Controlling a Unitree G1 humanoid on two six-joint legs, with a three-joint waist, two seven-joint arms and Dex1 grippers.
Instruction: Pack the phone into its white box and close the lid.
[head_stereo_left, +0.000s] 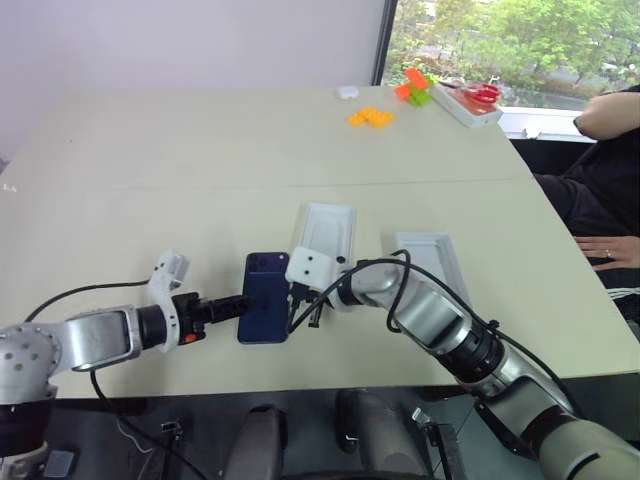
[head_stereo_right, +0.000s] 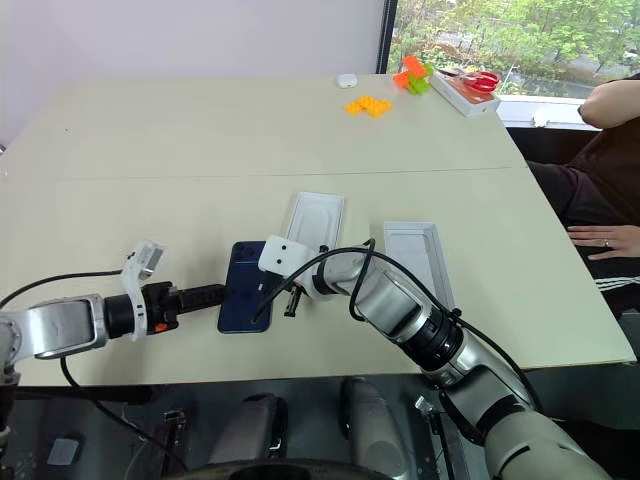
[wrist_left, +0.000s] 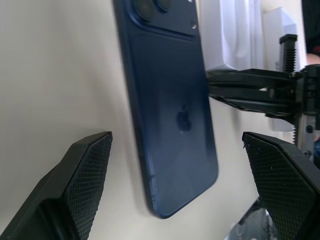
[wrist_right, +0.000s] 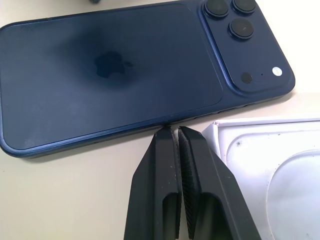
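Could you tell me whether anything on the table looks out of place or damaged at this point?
Nothing looks damaged or spilled. The phone lies flat, camera side up, on the table rather than in a box, with the shut right gripper at its long edge and the open left gripper facing its end. Two white box parts sit beside it.

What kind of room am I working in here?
Probably an office or lab room: a large beige table beside a window with trees outside, a person seated at the table's right side, and toy bricks on it.
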